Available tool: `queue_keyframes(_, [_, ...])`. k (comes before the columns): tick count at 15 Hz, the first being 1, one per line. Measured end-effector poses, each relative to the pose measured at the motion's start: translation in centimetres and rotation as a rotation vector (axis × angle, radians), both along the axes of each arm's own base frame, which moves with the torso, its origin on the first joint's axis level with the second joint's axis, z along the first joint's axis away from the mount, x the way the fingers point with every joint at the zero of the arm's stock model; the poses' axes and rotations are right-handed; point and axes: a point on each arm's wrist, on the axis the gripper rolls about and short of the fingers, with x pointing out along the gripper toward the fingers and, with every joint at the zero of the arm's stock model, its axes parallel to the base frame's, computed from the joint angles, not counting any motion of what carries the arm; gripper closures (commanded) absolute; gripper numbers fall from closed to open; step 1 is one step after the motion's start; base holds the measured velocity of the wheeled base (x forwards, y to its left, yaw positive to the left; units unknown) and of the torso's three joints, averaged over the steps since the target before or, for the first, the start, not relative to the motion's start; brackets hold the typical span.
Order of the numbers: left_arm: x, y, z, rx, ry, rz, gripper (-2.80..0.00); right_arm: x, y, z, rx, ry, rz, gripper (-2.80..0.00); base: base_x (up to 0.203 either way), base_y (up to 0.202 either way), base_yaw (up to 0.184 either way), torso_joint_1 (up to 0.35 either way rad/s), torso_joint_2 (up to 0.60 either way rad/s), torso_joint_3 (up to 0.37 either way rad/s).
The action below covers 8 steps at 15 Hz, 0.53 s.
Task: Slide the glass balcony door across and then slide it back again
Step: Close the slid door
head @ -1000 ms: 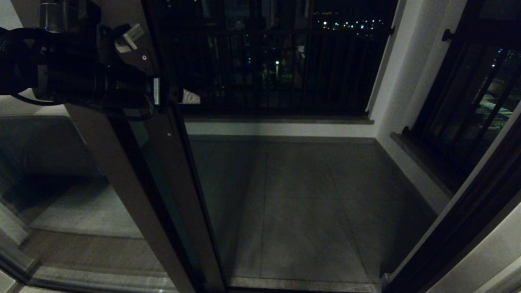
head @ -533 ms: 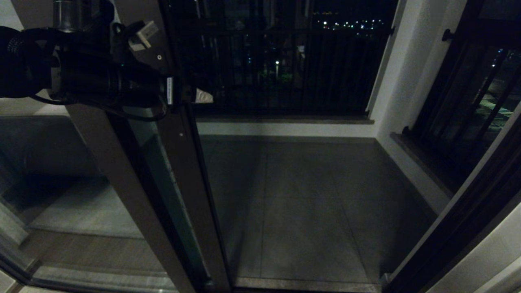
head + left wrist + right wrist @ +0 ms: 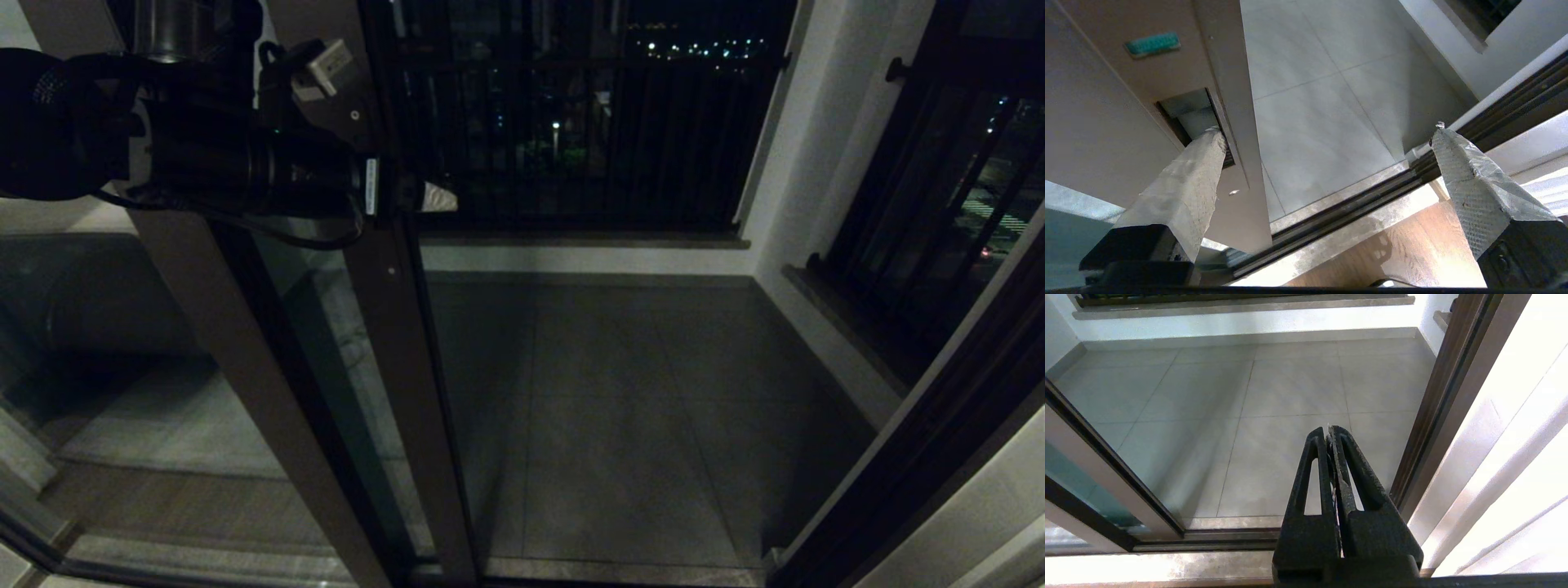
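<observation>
My left end effector (image 3: 1327,134), splayed wide w/ one fingertip (image 3: 1208,143) hooked in the slot handle (image 3: 1194,118) of the glass balcony door (image 3: 384,343), upright stile, opening to its right; right end effector (image 3: 1329,435) clenched, empty, farther off.

One tall brown-framed sliding glass door (image 3: 384,343) stands here. Two black-barred railings (image 3: 588,139) edge the balcony. Two robot tools show: the left tool (image 3: 1327,130) and the right tool (image 3: 1329,435).
</observation>
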Motion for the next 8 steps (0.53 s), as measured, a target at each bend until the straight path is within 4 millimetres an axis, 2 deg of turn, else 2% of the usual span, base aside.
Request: queue_keyframes(8, [0.5,-2.3,-0.4,0.005,-0.039,-0.002,-2.80,0.0,0.0,0.0,0.000,0.000,0.000,0.00,0.000,0.000,0.000,0.000,0.00,0.000])
